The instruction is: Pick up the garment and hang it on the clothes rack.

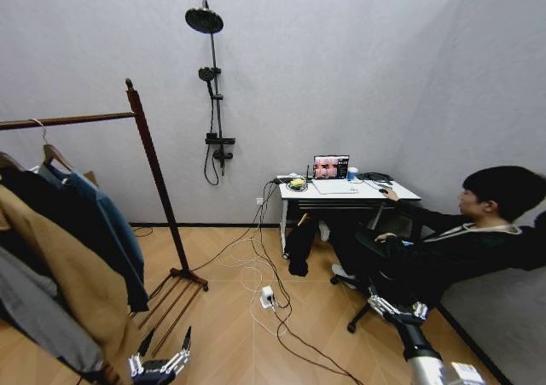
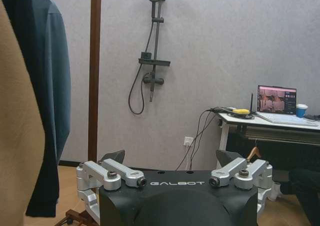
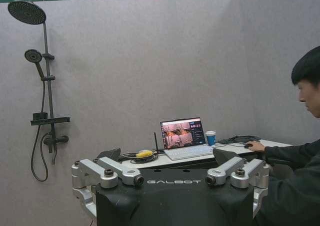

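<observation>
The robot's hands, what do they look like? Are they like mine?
Not quite. The left gripper and the right gripper each have a black body with GALBOT printed in white, silver metal linkages with dark bolts, and two dark wedge-shaped fingertips instead of five fingers. From the head camera, the right arm has a black ribbed wrist and a silver-grey forearm.

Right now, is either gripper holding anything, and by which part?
Nothing is held. The left gripper and right gripper are both open and empty; the teal-blue soft-fabric garment hangs on the dark wooden clothes rack.
</observation>
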